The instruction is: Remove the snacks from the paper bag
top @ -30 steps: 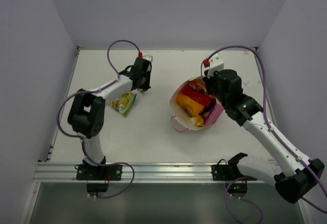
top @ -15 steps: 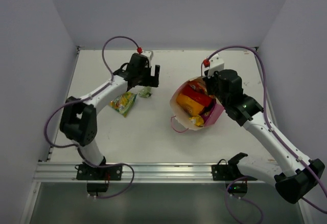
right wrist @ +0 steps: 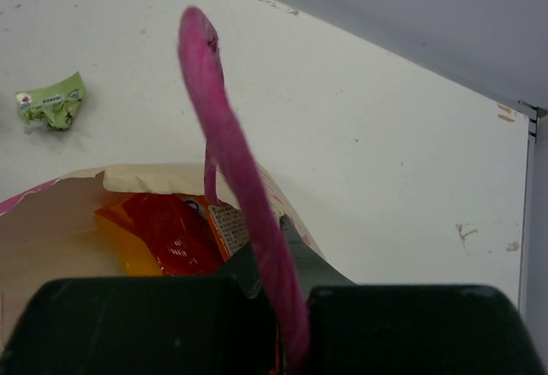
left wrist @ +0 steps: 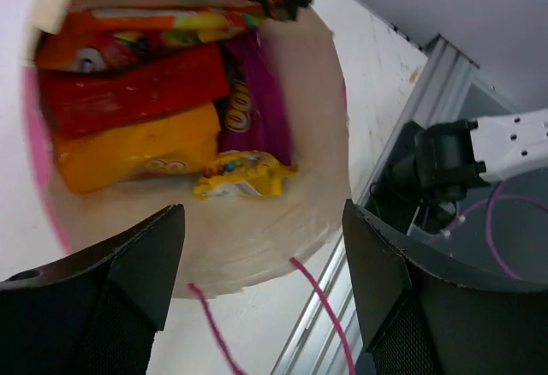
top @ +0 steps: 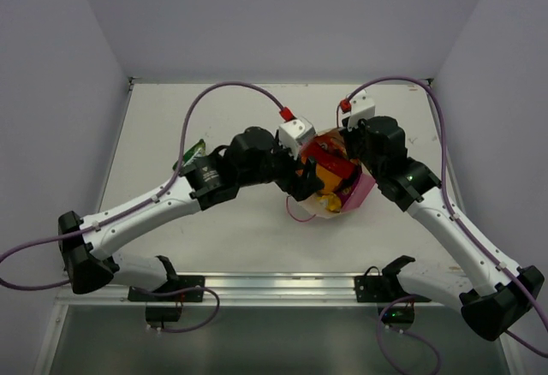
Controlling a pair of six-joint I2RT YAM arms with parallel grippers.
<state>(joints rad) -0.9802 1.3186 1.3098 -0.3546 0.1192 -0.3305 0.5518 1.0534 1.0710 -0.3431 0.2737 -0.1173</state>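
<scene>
**Light, slippery, and seven to count**

My left pincer (left wrist: 261, 221) hangs released over the mouth of the paper bag (left wrist: 324, 127), at the middle right of the top view. My right pincer (right wrist: 282, 298) is clenched on its pink cord handle (right wrist: 223, 135).

Inside I count five snacks (left wrist: 171, 110): one red packet (left wrist: 128, 97), one orange packet (left wrist: 145, 28), one orange-yellow packet (left wrist: 128, 152), one purple packet (left wrist: 248, 105) and one small yellow wrapper (left wrist: 244, 176). Two more lie on the desk (top: 257, 238): one green-yellow packet (top: 192, 152) at the left and one tiny pale green packet (right wrist: 51, 105).

I judge them light, crinkly and slippery, so I would pinch a sealed end, not the flat shiny face.
</scene>
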